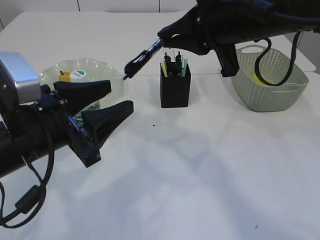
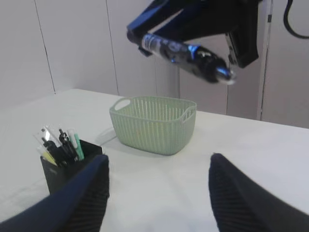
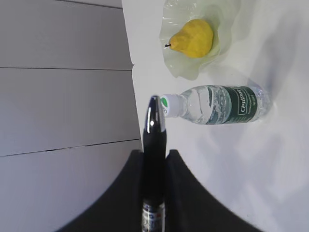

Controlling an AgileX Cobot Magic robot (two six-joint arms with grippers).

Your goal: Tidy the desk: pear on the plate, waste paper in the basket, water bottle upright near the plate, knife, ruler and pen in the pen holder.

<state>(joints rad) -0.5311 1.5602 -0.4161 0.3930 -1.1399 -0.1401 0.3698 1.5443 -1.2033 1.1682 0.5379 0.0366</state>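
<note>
The right gripper point(image 1: 167, 39) is clamped on the pen point(image 1: 142, 57), tip slanting down-left; the pen holder point(image 1: 175, 90) stands just below, right of the tip; the left gripper point(image 1: 102, 102) hangs open, empty.

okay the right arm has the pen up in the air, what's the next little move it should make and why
Probably hold the pen out steady for the open left gripper to take. The right gripper clamps the pen, which slants in the air with its tip left of and above the holder, so releasing now would likely miss. Other items already stand in the holder, so the pen will need a gap later.
</note>
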